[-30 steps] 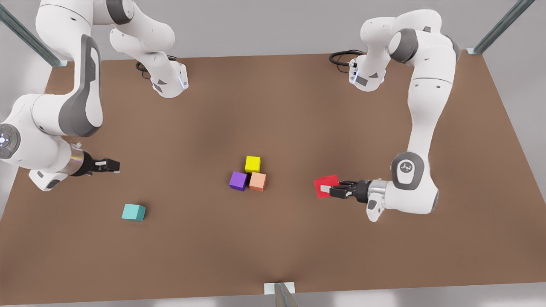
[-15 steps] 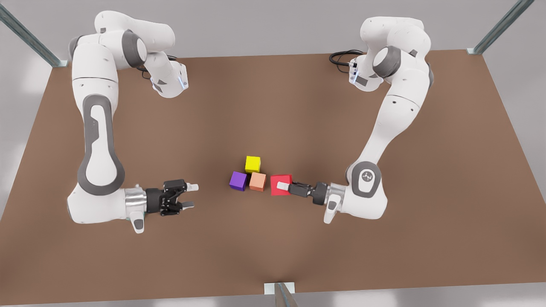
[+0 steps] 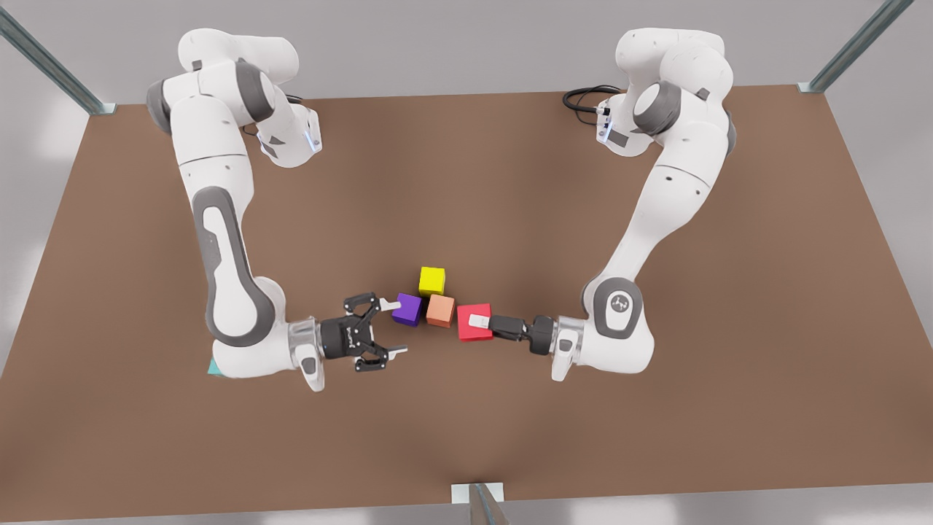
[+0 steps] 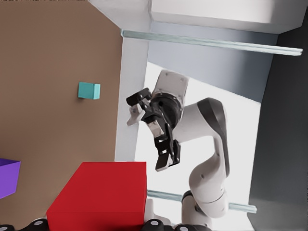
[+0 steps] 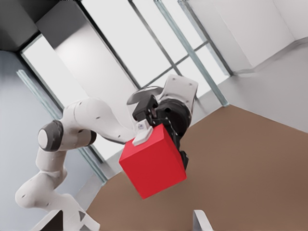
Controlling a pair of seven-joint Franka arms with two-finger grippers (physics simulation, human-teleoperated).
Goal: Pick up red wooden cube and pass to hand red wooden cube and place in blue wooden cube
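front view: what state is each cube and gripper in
small red wooden cube: clamped in the left gripper's jaws
left gripper: shut on the red cube
right gripper: jaws open, facing the red cube
teal wooden cube: flat on the table, untouched
purple cube, salmon cube, yellow cube: clustered on the table

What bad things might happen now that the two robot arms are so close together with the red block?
1. The left gripper alone holds the red cube. If it lets go before the open right gripper closes on it, the cube may drop.
2. One of the right gripper's jaws looks very near the purple cube in the front view. Pushing on might knock it and the salmon cube beside it.
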